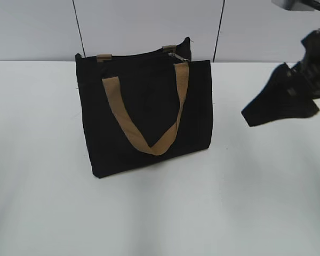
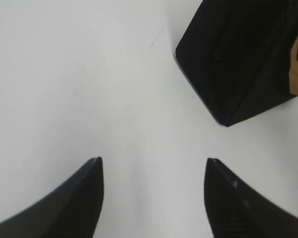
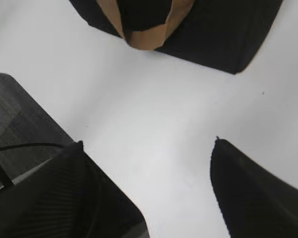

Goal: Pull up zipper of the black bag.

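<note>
No writing or brand shows anywhere. 1 black bag point(image 1: 144, 114) stands upright on the white table point(image 1: 245, 202), 1 tan loop handle point(image 1: 149, 114) hanging down its front, its silver zipper point(image 1: 178, 56) at the top edge's right end. The left gripper point(image 2: 154, 171) and right gripper point(image 3: 146, 148) both hang wide open, empty, apart from the bag.

Slanted front view; downward wrist views

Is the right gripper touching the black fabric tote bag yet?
Apart. The exterior view shows the right gripper hanging beside the black fabric tote bag with bare white table between them; the right wrist view shows open jaws holding nothing.
</note>
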Robot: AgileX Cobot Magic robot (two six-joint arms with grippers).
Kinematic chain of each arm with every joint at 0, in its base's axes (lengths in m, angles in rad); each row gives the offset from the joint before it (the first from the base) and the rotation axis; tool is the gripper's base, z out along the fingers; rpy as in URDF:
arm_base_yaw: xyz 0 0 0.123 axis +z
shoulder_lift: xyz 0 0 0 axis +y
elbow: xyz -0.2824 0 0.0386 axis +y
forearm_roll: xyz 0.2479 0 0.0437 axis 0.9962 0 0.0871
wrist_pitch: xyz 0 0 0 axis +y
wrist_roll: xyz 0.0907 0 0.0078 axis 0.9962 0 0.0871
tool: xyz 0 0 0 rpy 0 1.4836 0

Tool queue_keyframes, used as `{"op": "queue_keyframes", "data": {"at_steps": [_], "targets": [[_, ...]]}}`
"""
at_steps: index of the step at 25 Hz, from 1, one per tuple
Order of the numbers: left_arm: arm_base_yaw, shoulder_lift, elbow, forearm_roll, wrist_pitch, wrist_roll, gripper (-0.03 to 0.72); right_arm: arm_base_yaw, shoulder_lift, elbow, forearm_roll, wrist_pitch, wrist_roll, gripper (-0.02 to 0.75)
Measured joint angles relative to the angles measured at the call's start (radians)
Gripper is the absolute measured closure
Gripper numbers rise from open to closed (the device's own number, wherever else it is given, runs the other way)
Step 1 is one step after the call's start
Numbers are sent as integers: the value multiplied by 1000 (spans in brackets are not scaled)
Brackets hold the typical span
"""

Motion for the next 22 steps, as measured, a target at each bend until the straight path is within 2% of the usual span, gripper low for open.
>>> {"op": "queue_keyframes", "data": {"at_steps": [6,11,18,22], "targets": [[0,-178,0,-8,186,43,233,0,-297,195,-71,-15,91,141],[0,-308,0,-60,294,107,236,0,-599,327,-164,-11,206,142],[0,-470,0,-77,342,120,236,0,-954,455,-369,86,414,142],[0,-548,0,-76,341,122,236,0,-1132,512,-437,106,490,142]]}}
